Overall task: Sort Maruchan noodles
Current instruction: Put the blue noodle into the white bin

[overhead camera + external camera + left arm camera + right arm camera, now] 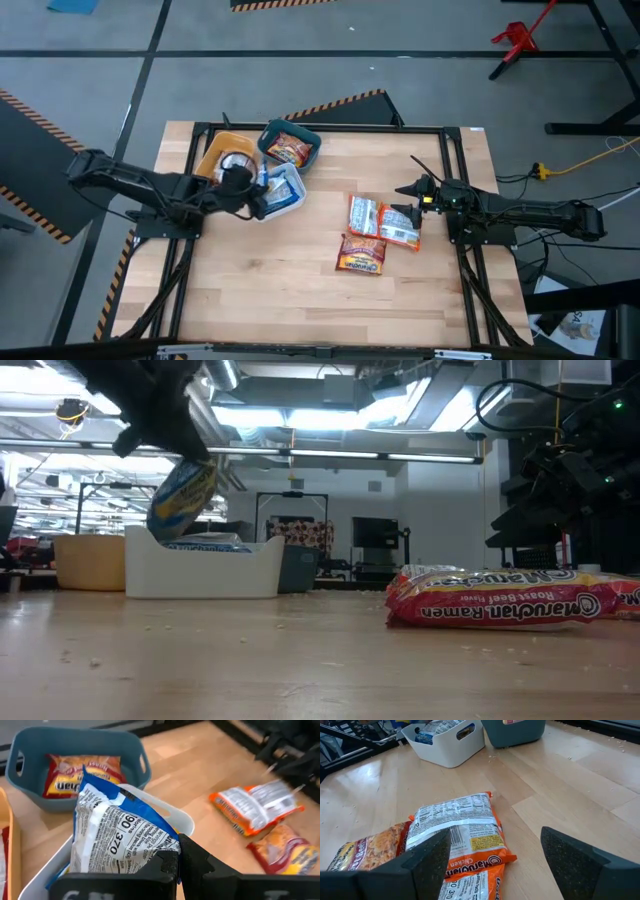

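A blue-white packet (pixel 120 837) hangs tilted above the white bin (pixel 187 822), pinched at one end by the left gripper (pixel 172 865), its printed back showing. More blue-white packets (pixel 283 190) lie inside that bin. A red-orange packet (pixel 288 149) lies flat in the teal bin (pixel 311 139). On the bare table three more lie flat and close together: two orange-silver packets (pixel 364 216) (pixel 400 226), backs up, side by side, and a red-orange packet (pixel 362 255) just beside them.
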